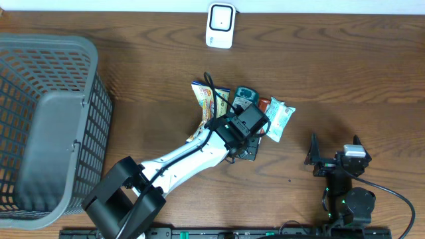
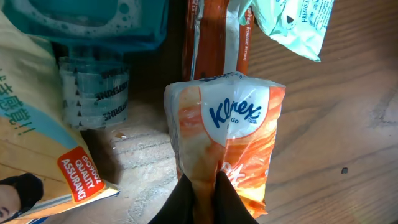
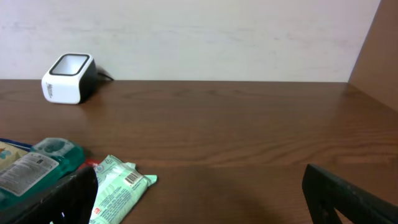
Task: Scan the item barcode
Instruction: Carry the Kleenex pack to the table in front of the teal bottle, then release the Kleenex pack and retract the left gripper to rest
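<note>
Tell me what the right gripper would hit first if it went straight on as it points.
Nothing close: the right gripper points across bare table toward the back wall. The green packet and scanner lie left of its line, though depth is unclear.

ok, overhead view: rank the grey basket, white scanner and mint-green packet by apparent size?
1. Largest by far: grey basket.
2. The white scanner and mint-green packet look about alike, so I'm not ranking one over the other.
</note>
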You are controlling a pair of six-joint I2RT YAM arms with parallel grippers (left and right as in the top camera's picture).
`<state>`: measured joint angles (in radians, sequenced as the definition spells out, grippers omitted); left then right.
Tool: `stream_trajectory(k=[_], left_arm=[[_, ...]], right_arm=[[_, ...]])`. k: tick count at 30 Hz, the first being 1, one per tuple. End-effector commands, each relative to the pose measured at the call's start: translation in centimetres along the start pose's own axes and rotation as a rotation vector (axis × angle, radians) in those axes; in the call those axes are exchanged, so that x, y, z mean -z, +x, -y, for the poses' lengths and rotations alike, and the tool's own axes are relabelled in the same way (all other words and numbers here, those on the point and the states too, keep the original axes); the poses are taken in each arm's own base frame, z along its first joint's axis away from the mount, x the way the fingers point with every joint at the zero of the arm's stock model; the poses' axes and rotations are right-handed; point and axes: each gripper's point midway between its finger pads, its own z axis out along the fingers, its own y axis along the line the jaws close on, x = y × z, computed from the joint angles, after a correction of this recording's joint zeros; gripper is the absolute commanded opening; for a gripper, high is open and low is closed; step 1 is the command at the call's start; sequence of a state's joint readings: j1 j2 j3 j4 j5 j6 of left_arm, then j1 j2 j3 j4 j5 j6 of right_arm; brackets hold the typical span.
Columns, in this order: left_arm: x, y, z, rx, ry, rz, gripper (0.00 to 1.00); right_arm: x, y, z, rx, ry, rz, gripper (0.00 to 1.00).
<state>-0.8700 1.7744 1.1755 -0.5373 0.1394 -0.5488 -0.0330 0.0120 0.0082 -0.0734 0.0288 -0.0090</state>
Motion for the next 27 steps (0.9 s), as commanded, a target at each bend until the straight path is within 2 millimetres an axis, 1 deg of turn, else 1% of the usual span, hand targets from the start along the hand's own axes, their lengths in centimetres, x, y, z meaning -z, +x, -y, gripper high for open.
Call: stream_trajectory(k=[1, 12, 14, 16, 18, 19, 20, 21, 24, 26, 27], left_arm=[[-0.8, 0.3, 0.1, -0.015, -0.002, -0.022, 0.07], [-2.0, 0.7, -0.3, -0.009, -0.019, -0.045, 0.07], [-2.1, 0.7, -0.4, 0.007, -0.023, -0.047, 0.08], [-2.1, 0.8, -0.4, 0.006, -0.025, -0.047, 0.26], [-2.1, 0.7, -0.4, 0.012, -0.027, -0.044, 0.37], [-2.0, 0.6, -0.5, 0.014, -0.029, -0.039, 0.57], [-1.8, 0.5, -0.4, 0.014, -0.026, -0.034, 0.68], [-1.5, 0.2, -0.4, 0.017, -0.022, -0.026, 0.74], [0.2, -1.3, 0.0, 0.017, 0.001, 0.017, 0.77], [2.5, -2.9, 0.3, -0.010, 0.027, 0.070, 0.80], [3.6, -3.7, 0.4, -0.027, 0.039, 0.098, 0.85]], right_arm=[[0.0, 0.0, -0.2, 0.008, -0.010, 0.001, 0.99], [0.0, 0.0, -0.2, 0.008, -0.010, 0.001, 0.99], [0.0, 0.0, -0.2, 0.008, -0.010, 0.001, 0.99], [0.0, 0.0, -0.2, 0.008, -0.010, 0.001, 0.99], [0.0, 0.0, -0.2, 0.008, -0.010, 0.001, 0.99], [0.0, 0.0, -0.2, 0.008, -0.010, 0.001, 0.99], [0.0, 0.0, -0.2, 0.008, -0.010, 0.001, 0.99], [0.0, 0.0, -0.2, 0.008, -0.010, 0.001, 0.99], [0.0, 0.0, -0.2, 0.008, -0.010, 0.001, 0.99], [0.0, 0.0, -0.2, 0.008, -0.010, 0.001, 0.99], [0.0, 0.0, -0.2, 0.008, -0.010, 0.001, 0.99]])
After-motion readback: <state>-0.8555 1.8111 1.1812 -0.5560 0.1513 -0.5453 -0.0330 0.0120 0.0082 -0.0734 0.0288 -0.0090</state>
